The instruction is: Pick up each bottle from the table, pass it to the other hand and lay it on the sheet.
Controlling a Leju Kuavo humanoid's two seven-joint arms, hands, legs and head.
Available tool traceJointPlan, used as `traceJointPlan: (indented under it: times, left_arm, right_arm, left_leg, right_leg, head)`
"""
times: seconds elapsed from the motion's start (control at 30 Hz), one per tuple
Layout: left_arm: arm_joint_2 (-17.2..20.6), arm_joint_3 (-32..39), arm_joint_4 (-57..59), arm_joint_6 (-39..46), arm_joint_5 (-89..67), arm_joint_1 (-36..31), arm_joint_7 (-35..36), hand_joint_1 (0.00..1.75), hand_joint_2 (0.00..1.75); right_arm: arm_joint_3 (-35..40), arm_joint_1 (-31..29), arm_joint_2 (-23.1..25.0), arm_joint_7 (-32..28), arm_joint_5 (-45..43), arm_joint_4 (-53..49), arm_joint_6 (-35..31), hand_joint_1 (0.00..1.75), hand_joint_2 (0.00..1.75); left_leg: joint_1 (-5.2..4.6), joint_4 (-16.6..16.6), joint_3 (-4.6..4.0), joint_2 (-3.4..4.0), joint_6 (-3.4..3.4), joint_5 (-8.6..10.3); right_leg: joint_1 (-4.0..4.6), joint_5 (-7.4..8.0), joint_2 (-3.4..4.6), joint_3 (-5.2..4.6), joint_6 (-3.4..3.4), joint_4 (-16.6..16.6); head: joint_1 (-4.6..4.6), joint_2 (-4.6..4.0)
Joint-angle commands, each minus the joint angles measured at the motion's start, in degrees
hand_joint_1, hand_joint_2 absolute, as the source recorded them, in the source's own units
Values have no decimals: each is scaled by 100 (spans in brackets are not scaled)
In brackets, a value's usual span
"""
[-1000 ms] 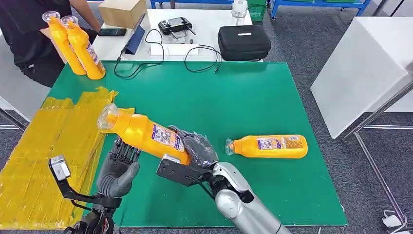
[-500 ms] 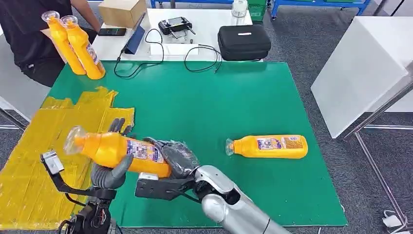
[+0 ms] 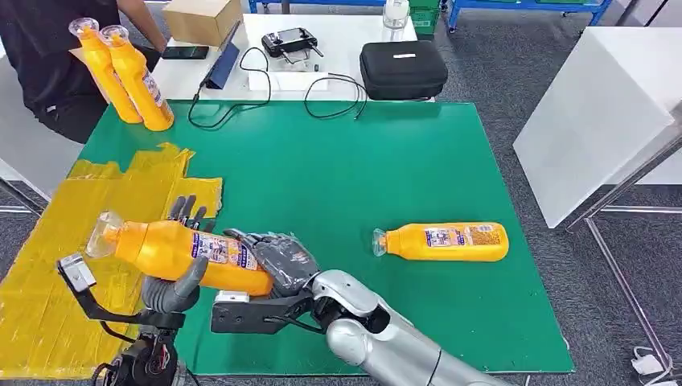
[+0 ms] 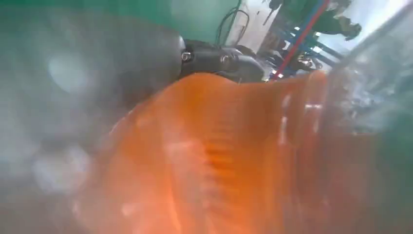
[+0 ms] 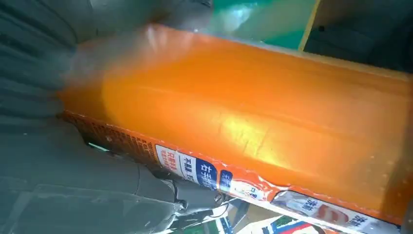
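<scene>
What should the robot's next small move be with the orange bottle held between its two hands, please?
Probably close the left hand firmly before the right hand lets go: the orange bottle sits in the right hand's grip, and the left hand's fingers look only loosely wrapped.

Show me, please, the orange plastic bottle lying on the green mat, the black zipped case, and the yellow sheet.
orange plastic bottle [image 3: 447, 242], head view, on its label.
black zipped case [image 3: 402, 70], head view, on its lid.
yellow sheet [image 3: 56, 241], head view, on bare sheet.

Four orange bottles: one held [image 3: 181, 252], one lying on the table [image 3: 442, 241], two carried by a person [image 3: 121, 72].
</scene>
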Motion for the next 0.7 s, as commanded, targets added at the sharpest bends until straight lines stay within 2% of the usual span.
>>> traceJointPlan:
  times: [0.03, 0.37, 0.7]
  left_arm:
    - [-9, 231, 328, 208, -474, -353, -304, 175, 175]
    - [-15, 232, 322, 212, -486, -347, -308, 175, 175]
    - [-79, 263, 121, 332, -932, -247, -514, 175, 175]
  right_arm:
    - [629, 29, -122, -140, -17, -180, 146, 175, 175]
    - [614, 41, -110, -135, -16, -194, 139, 175, 175]
    - [157, 294, -214, -63, 120, -178, -57, 175, 175]
  left_leg:
    - [0, -7, 26, -14, -4, -11]
    - [2, -4, 12, -9, -2, -5]
    - [4, -5, 15, -14, -2, -6]
  right_leg:
    - [1, -15, -19, 27, -5, -3]
    - [2, -7, -12, 12, -3, -4]
    - [4, -9, -18, 17, -3, -7]
  head:
    - [0, 0]
    - [2, 0]
    - [0, 0]
